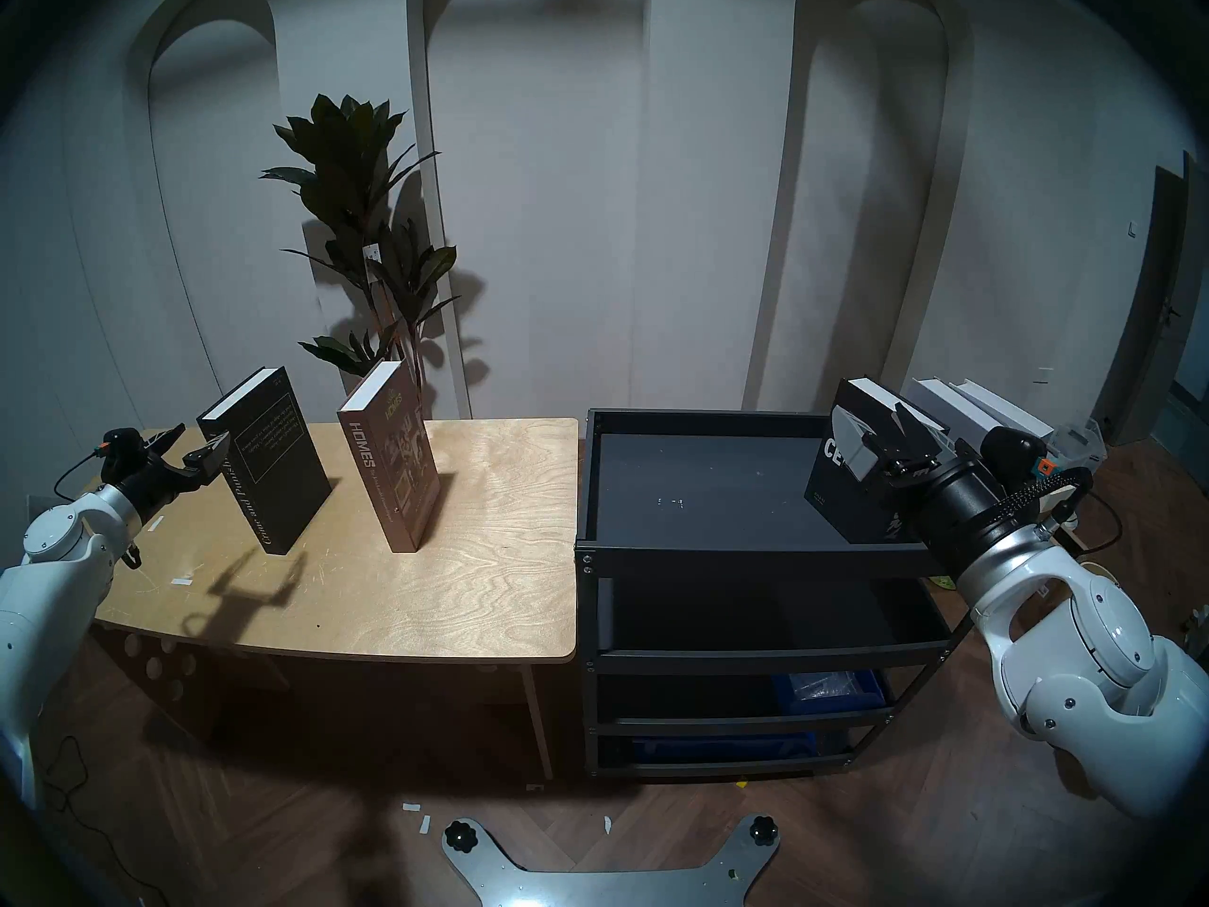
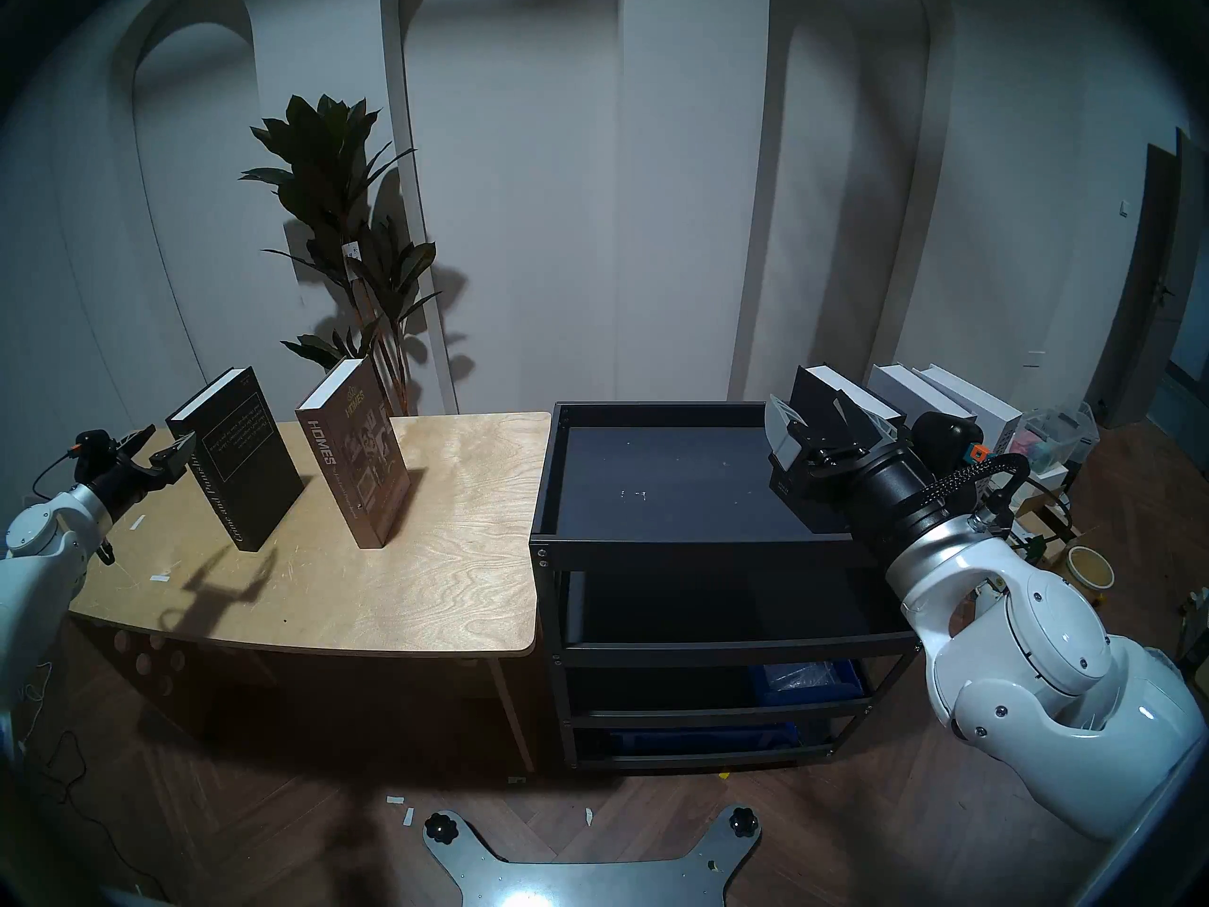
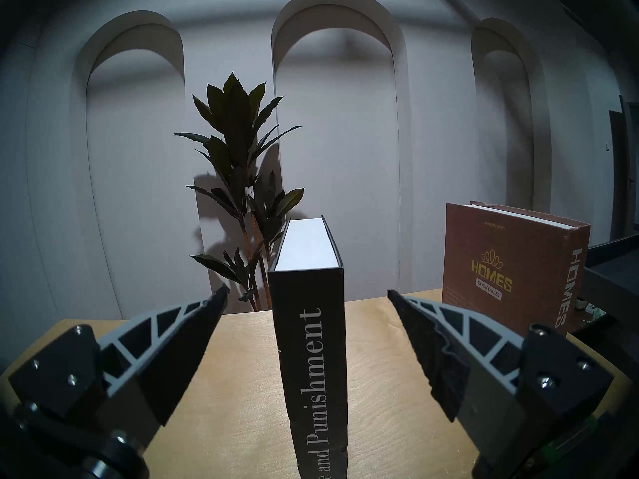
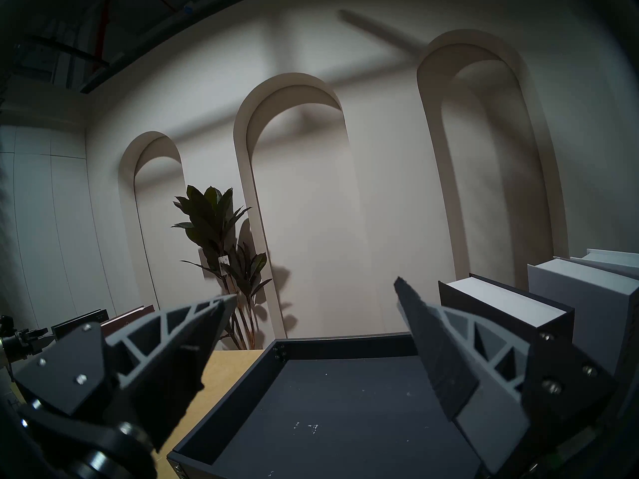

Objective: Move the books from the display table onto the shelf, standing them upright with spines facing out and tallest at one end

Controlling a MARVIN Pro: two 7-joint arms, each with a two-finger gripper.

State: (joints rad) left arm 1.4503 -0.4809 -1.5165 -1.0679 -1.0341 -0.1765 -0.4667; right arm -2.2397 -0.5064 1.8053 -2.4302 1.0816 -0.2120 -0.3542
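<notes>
While two books wait on the display table point(image 1: 458, 598), "Crime and Punishment" point(image 1: 278, 460) at nine o'clock and "HOMES" point(image 1: 392, 467) nearer centre, three stand at three o'clock on the shelf point(image 1: 719, 549). From the left wrist, the left gripper point(image 3: 306, 297) gapes before the black spine without touching. From the right wrist, the right gripper point(image 4: 316, 290) hangs empty, spread wide; "CENTURY" point(image 4: 501, 307) stands at three o'clock.

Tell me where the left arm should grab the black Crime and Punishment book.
Across the spine end, upper half, coming level from the front. Crime and Punishment stands upright, spine toward the left gripper, whose open fingers are still just short of it.
</notes>
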